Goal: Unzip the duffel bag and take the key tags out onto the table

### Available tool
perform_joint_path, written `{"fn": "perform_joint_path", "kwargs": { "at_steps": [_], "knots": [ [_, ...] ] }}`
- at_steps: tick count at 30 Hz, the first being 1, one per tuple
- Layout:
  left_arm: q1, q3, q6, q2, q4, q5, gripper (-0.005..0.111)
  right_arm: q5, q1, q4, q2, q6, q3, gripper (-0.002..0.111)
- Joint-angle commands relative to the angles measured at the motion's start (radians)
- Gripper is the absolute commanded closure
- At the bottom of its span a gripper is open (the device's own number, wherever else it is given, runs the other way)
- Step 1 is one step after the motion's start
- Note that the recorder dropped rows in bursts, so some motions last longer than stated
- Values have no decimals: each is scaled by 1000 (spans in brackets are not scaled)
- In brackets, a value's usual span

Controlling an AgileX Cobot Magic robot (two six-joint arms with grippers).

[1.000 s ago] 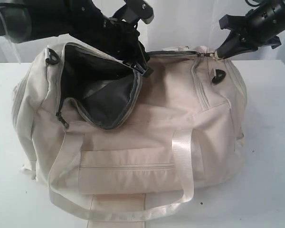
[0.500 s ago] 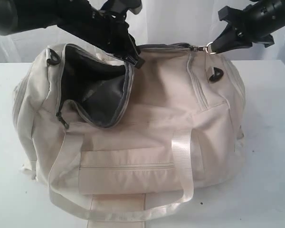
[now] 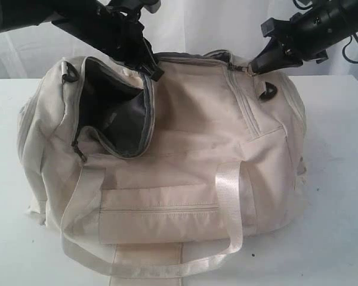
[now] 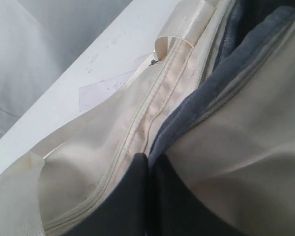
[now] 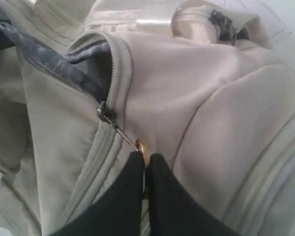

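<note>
White curtain-like backdrop [image 3: 203, 27] at rear, faintly creased, evenly lit.

Nothing legible: no word, brand or number can be read. The duffel bag [image 3: 185, 149] shows plain fabric, and faint marks on a pale sheet [image 4: 105, 91] beside it on the table [image 4: 113, 44] are too blurred.

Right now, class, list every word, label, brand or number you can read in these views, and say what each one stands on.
No text can be read in any view.
duffel bag: no brand, label or number shows.
table: faint marks in the left wrist view, too blurred to read.
</note>
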Motion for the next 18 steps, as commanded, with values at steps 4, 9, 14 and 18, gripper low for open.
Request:
{"fn": "perform_joint_path", "kwargs": {
  "at_steps": [4,9,14,18],
  "knots": [
    [23,3,-12,-14,42,17,107,62,-10,-57,-24,-12,14,108],
    [23,3,-12,-14,42,24,107,62,-10,-57,-92,-12,14,108],
    [23,3,-12,-14,15,31,107,62,13,-57,-116,3,57,108],
    [23,3,3,-14,-21,49,107,62,57,-57,-126,3,130,108]
  ]
}}
